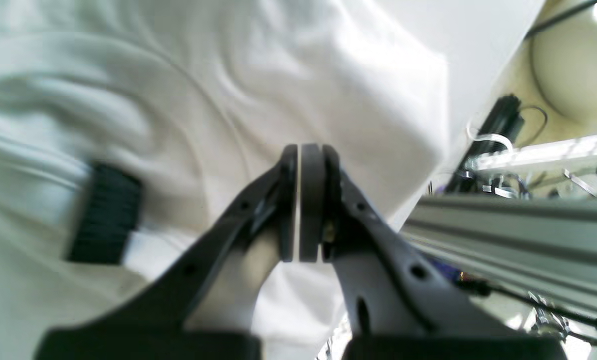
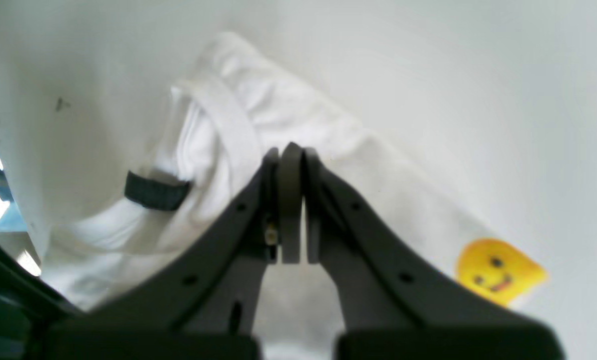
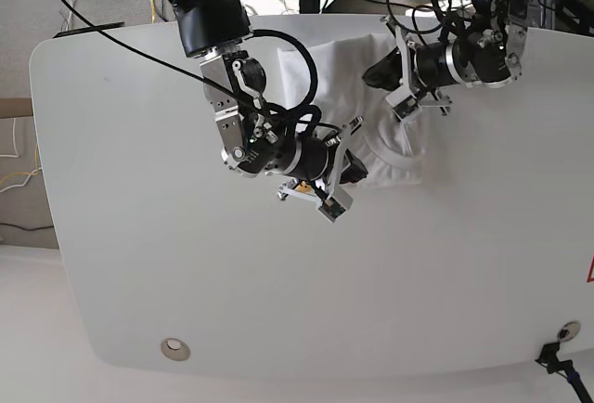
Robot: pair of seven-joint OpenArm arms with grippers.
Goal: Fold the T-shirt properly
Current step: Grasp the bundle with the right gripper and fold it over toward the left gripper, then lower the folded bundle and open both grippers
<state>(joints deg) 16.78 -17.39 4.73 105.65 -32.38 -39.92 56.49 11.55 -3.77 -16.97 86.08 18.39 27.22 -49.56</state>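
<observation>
Early fold stage: T-shirt (image 3: 394, 157) lying loosely crumpled on the bench (image 3: 139, 236), directly under both tools. Left tool (image 1: 308, 200) and right tool (image 2: 292, 200) both pressed together, holding nothing. Next: regrip an edge, flatten and square up.

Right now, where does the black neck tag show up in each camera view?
Left wrist: neck tag at lower left, on the T-shirt.
Right wrist: left of centre, beside the collar band.
Base: not visible; the arms cover that part of the shirt.
Shared landmark: the white collar band, running next to the tag.
</observation>
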